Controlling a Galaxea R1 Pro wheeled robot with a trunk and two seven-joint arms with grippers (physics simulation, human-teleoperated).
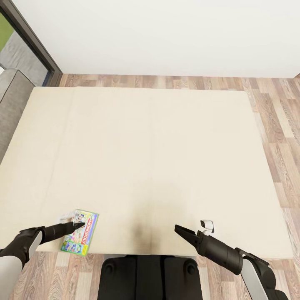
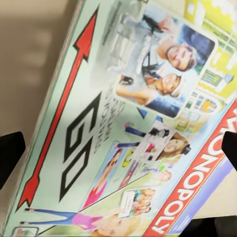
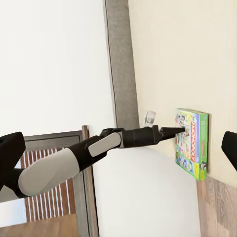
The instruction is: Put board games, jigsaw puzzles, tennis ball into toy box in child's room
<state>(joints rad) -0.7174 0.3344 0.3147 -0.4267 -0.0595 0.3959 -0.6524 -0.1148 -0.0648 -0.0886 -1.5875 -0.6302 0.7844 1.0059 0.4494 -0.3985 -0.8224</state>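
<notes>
left hand (image 1: 79,225) over monopoly box (image 1: 80,237) on bed (image 1: 146,158), grip unclear; right hand (image 1: 180,230) empty, spread.

Monopoly box (image 1: 80,237) on bed's (image 1: 166,158) near-left corner

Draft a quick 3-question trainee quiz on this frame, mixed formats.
1. True or false: the Monopoly box lies on the bed near its front edge.
2. Multiple choice: which gripper is over the Monopoly box? A) left gripper B) right gripper C) both
3. Fill in: the right gripper hovers over the ____, holding nothing.

Key: 1 true. 2 A. 3 bed.
</notes>
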